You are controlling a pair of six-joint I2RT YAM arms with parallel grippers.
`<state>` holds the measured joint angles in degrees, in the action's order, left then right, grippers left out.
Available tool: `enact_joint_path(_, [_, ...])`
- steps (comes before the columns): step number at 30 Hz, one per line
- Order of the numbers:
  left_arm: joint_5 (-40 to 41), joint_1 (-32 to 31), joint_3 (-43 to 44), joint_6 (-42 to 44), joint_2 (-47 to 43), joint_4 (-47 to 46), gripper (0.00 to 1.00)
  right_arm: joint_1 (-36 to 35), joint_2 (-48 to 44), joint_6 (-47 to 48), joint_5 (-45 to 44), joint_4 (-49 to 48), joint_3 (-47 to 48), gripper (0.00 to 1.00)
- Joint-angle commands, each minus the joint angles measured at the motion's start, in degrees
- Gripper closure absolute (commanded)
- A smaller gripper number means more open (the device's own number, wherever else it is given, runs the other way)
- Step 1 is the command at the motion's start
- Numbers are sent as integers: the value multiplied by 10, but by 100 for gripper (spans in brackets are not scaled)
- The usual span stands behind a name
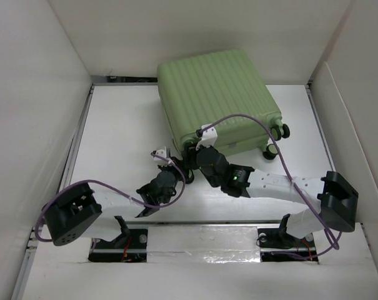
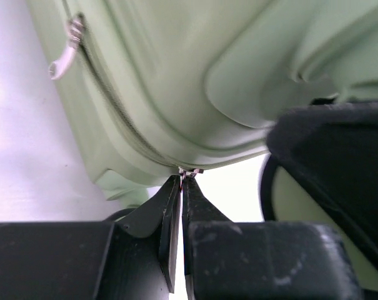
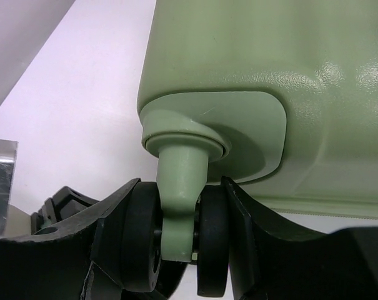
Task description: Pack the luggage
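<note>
Luggage (image 1: 220, 100), closed and flat, is found just beyond both grippers, long axis running away; left gripper (image 2: 184, 178) is pinched on a zip pull (image 2: 190, 171), right gripper (image 3: 176, 219) clamped round a caster (image 3: 142, 240).

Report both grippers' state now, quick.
Left gripper: closed, pinching a zipper pull on the suitcase.
Right gripper: closed around the suitcase's caster wheel.

Luggage (image 1: 220, 94): qty 1. Casters seen: qty 4, i.e. caster (image 1: 281, 131) and caster (image 1: 270, 150) at luggage right end, twin-wheel caster (image 3: 139, 237) at its near corner, caster in right gripper. Zip pulls on luggage: qty 2, i.e. zip pull (image 2: 65, 50), zip pull (image 2: 190, 170). Grippers: qty 2, i.e. left gripper (image 2: 182, 178), right gripper (image 3: 180, 182).
</note>
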<state>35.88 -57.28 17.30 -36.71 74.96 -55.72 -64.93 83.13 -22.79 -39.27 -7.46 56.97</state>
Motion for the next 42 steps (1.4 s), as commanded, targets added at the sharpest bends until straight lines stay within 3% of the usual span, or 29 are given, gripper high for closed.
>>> enact_joint_path(1, [96,36,1,1,-41,115,100,14,-60,27,-11,15,-25,100])
enact_joint_path(10, [124,81,11,-17,-139,328,100,20,-103,51,26,22,-44,100])
enact_joint_path(15, [107,128,28,-18,-166,364,100,15,-135,54,44,8,-80,100])
enact_joint_path(21, [37,198,52,4,-162,308,100,-3,-142,59,84,-18,-96,100])
enact_joint_path(24, [-28,191,60,4,-177,298,100,-14,-126,58,80,-15,-86,100])
enact_joint_path(26, [-130,171,38,44,-198,230,100,-14,-122,56,84,-13,-79,100])
enact_joint_path(28, [-182,144,19,78,-221,217,100,-14,-123,63,83,-14,-75,100])
enact_joint_path(29, [-206,138,13,80,-235,224,98,-14,-122,66,82,-12,-71,100])
enact_joint_path(30, [-209,132,-3,77,-243,229,89,-14,-122,67,81,-12,-70,100])
enact_joint_path(33, [-242,132,-34,75,-264,216,83,-9,-126,65,82,-15,-73,100])
enact_joint_path(35, [-267,132,-52,81,-266,208,74,-3,-130,63,91,-21,-77,100])
enact_joint_path(37, [-287,132,-61,97,-258,184,64,2,-132,61,101,-26,-82,100])
enact_joint_path(42, [-315,132,-61,132,-200,124,51,8,-133,62,107,-27,-82,100])
